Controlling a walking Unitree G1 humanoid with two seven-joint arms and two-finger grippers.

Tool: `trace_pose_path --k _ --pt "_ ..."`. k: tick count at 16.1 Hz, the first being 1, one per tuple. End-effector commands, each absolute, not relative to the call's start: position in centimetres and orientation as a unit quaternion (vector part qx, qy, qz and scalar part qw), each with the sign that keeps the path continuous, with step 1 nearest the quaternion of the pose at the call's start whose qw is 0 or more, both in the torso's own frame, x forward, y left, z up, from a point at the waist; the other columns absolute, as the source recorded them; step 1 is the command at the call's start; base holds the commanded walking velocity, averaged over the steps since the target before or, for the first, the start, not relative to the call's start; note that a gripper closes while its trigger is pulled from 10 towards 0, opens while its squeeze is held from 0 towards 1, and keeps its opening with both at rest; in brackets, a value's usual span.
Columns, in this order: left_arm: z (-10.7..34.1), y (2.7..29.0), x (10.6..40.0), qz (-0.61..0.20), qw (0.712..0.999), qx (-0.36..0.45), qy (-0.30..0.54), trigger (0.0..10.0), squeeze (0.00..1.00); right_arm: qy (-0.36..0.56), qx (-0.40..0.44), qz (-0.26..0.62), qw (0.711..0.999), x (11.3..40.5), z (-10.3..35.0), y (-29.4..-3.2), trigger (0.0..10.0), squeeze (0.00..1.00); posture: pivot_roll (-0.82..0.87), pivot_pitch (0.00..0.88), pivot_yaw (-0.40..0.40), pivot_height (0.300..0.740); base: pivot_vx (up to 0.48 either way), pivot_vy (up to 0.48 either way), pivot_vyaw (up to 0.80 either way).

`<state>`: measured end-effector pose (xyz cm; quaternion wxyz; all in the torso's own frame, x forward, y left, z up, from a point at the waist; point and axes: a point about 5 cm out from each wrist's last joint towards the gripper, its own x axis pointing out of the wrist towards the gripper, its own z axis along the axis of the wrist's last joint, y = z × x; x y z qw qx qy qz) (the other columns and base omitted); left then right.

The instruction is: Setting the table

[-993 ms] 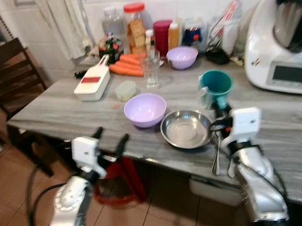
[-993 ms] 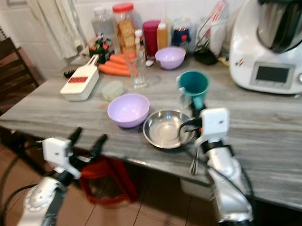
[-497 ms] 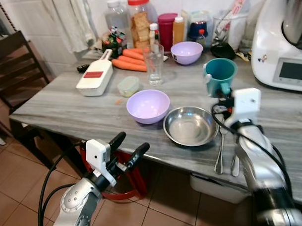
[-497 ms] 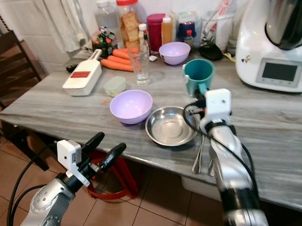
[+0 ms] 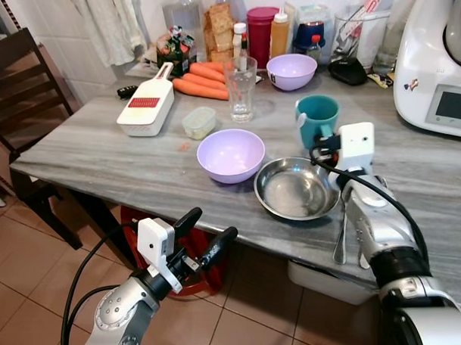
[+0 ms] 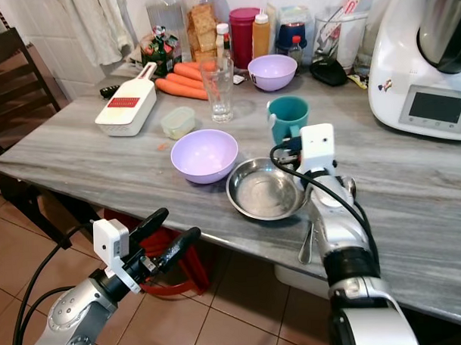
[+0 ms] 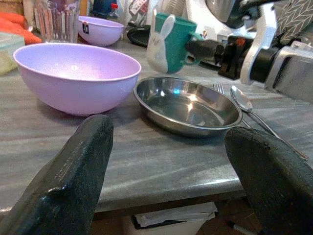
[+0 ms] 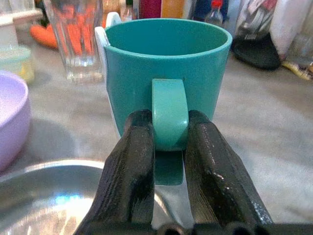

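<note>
**Above the grey table: teal mug pinched by its handle**

In the head views the right gripper's (image 8: 168, 147) fingertips are hidden behind its white wrist block. The right arm reaches forward over the table (image 5: 101, 158), beside the steel bowl (image 5: 295, 188). Its two fingers are clamped on the handle of the teal mug (image 8: 166, 73), which is held in the air behind that bowl. The left gripper (image 5: 202, 234) hovers just in front of the table edge, fingers spread, holding nothing.

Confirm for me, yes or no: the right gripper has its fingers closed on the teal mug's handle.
Yes. In the right wrist view the right gripper has both black fingers pressed against either side of the teal mug's handle.
</note>
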<state>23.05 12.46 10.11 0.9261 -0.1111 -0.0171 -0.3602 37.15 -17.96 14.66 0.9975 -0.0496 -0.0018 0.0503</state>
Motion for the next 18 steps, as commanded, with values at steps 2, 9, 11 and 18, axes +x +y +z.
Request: trace_pose_path --k 2,9,11,18 --pt "10.6 12.5 22.9 -0.362 0.926 -0.106 -0.022 10.0 0.0 0.0 -0.06 0.055 0.997 37.6 14.8 -17.4 10.0 0.0 0.01 0.08 0.049 0.74 0.0 0.0 0.0" --pt "10.6 12.4 22.9 -0.377 0.92 -0.108 -0.016 10.0 0.0 0.013 -0.078 0.03 0.996 37.8 14.0 -18.8 10.0 0.35 0.0 0.069 0.061 0.74 0.0 0.0 0.0" --pt "10.6 12.3 23.2 -0.379 0.919 -0.105 -0.016 10.0 0.0 0.007 -0.086 0.016 0.996 37.7 14.0 -19.4 10.0 0.76 0.0 0.061 0.072 0.74 0.0 0.0 0.0" --pt "10.7 12.1 23.5 -0.388 0.916 -0.1 -0.015 10.0 0.0 -0.014 -0.078 0.006 0.997 37.8 14.4 -19.7 10.0 1.0 0.0 0.048 0.082 0.74 0.0 0.0 0.0"
